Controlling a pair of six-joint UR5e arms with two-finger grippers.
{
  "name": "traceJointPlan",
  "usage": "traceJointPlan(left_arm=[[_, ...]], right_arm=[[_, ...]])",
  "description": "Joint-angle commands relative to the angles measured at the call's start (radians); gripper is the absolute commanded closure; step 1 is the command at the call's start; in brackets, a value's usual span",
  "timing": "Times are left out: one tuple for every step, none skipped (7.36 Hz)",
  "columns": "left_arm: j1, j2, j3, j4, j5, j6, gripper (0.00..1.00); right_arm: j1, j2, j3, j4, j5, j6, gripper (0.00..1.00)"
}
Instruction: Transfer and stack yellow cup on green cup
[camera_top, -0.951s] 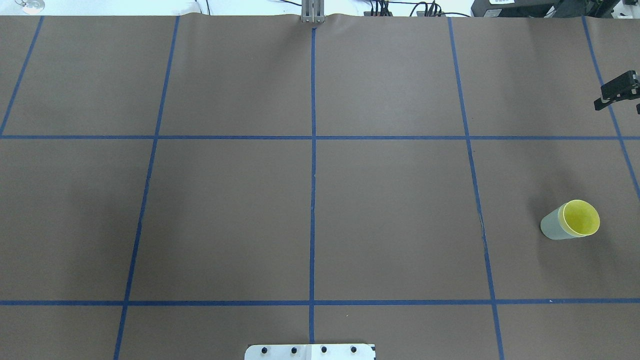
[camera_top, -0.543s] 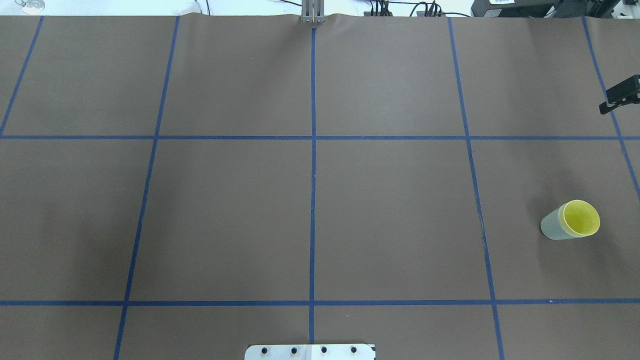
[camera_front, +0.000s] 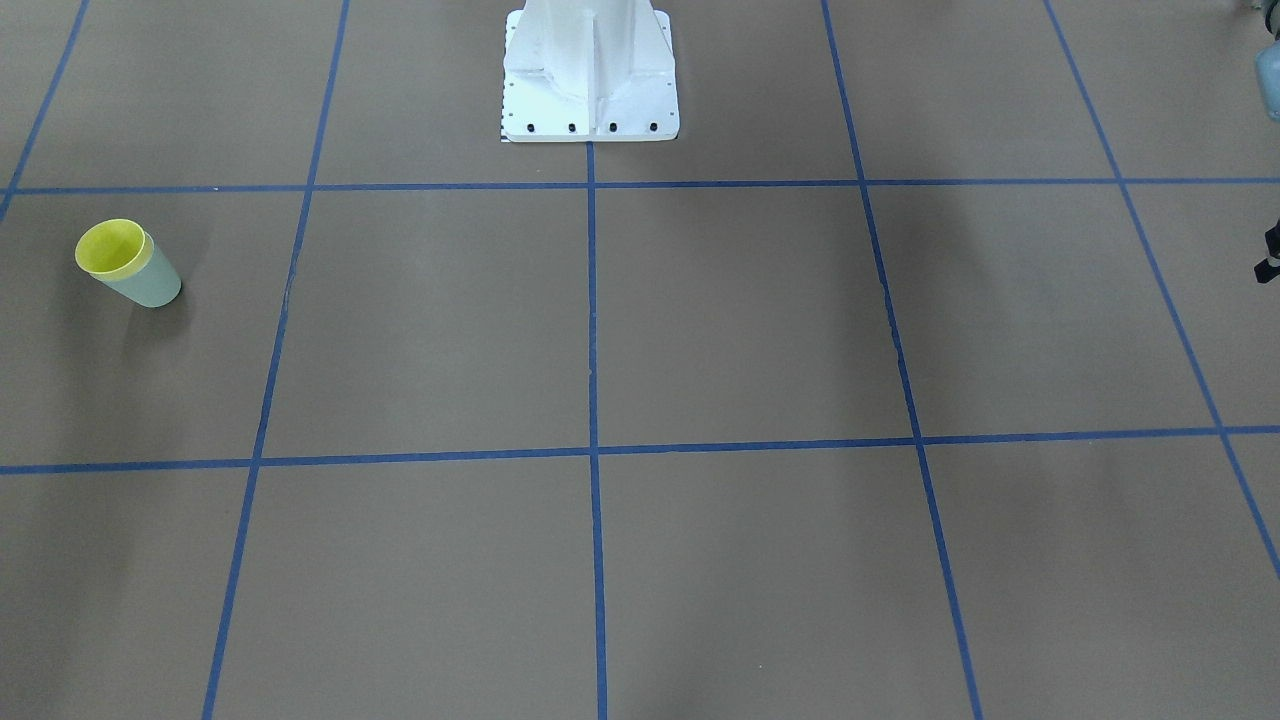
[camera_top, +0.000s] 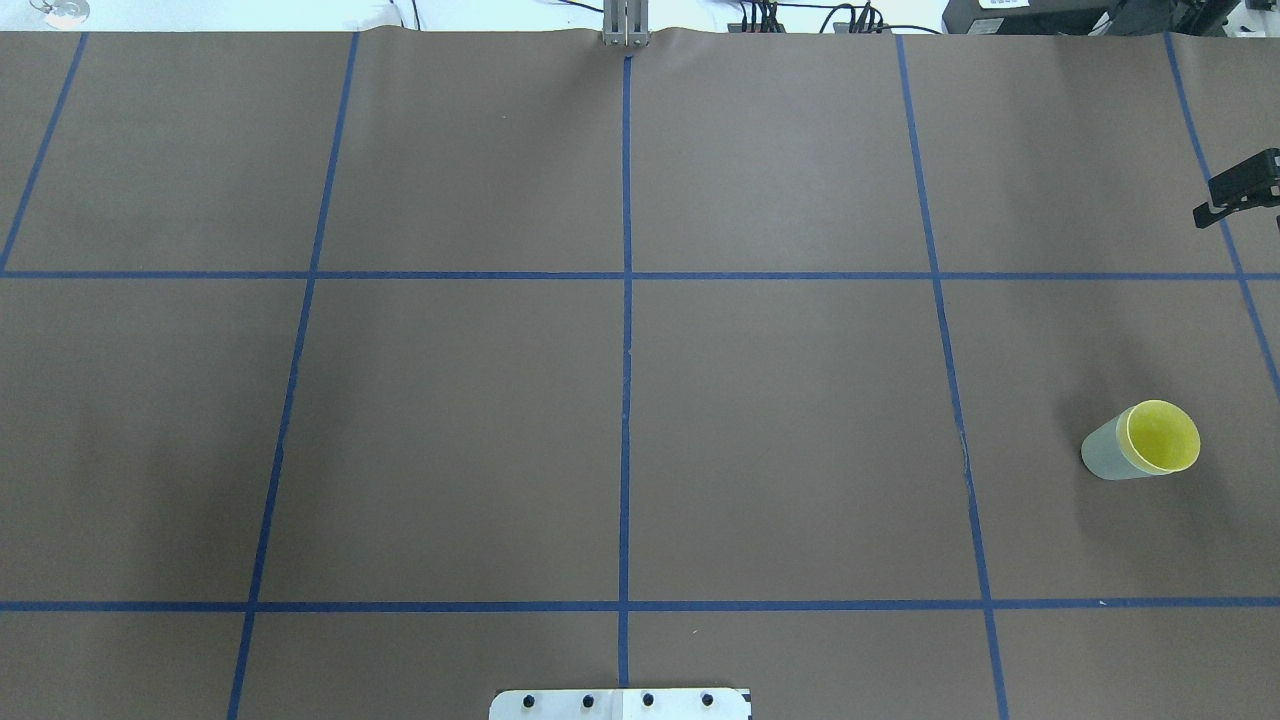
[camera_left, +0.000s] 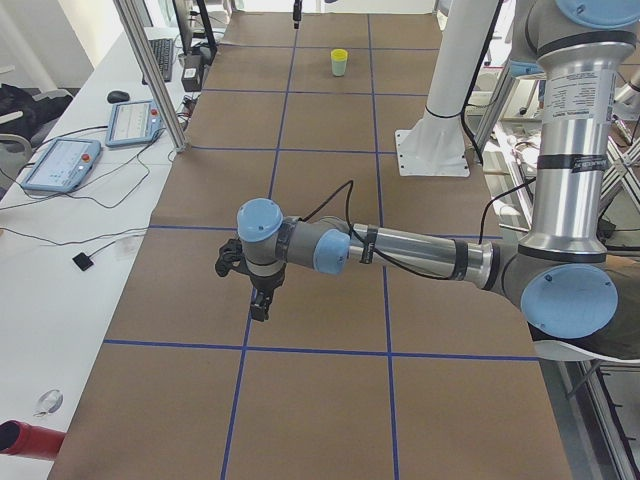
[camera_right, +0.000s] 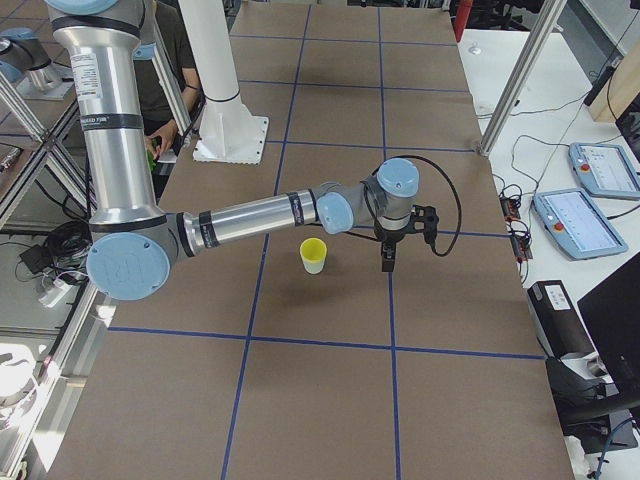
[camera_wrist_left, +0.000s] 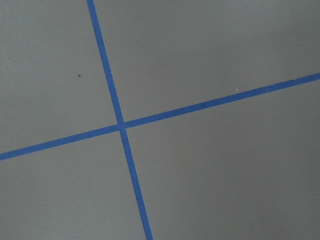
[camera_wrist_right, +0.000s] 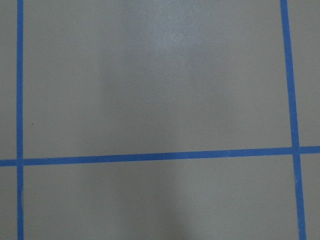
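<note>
The yellow cup (camera_top: 1163, 437) sits nested inside the green cup (camera_top: 1105, 455), upright on the brown table at the right side of the overhead view. Only the yellow cup's rim and inside show. In the front view the yellow cup (camera_front: 110, 248) sits in the green cup (camera_front: 150, 283) at the far left. My right gripper (camera_top: 1240, 190) is cut by the overhead view's right edge, apart from the cups and farther back; it is open. In the right view it (camera_right: 387, 262) hangs beside the cups. My left gripper (camera_left: 258, 305) hangs over the table's far end; it is open.
The table is brown paper with a grid of blue tape lines (camera_top: 626, 300). The white robot base (camera_front: 590, 70) stands at the near middle edge. Control tablets (camera_right: 590, 200) and cables lie on the side bench. A person (camera_right: 165, 60) stands behind the robot.
The right gripper has barely moved in the overhead view. The nested cups have not moved.
</note>
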Motion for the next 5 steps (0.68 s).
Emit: traceJointPlan(left_arm=[[0.0, -0.003, -0.002, -0.006, 0.007, -0.003, 0.0], [-0.001, 0.006, -0.012, -0.008, 0.009, -0.003, 0.0], [-0.001, 0.017, -0.009, -0.006, 0.01, -0.003, 0.0], [0.0, 0.029, -0.005, -0.011, 0.009, 0.0, 0.0], [0.0, 0.022, -0.014, -0.009, 0.004, -0.003, 0.0]], right_arm=[[0.001, -0.011, -0.001, 0.007, -0.001, 0.003, 0.0], [0.008, -0.011, 0.009, 0.008, 0.008, 0.001, 0.0], [0.012, -0.007, 0.009, -0.001, 0.006, 0.006, 0.0], [0.015, -0.007, 0.003, -0.002, 0.005, 0.006, 0.0], [0.015, -0.008, 0.011, -0.001, 0.005, 0.007, 0.0]])
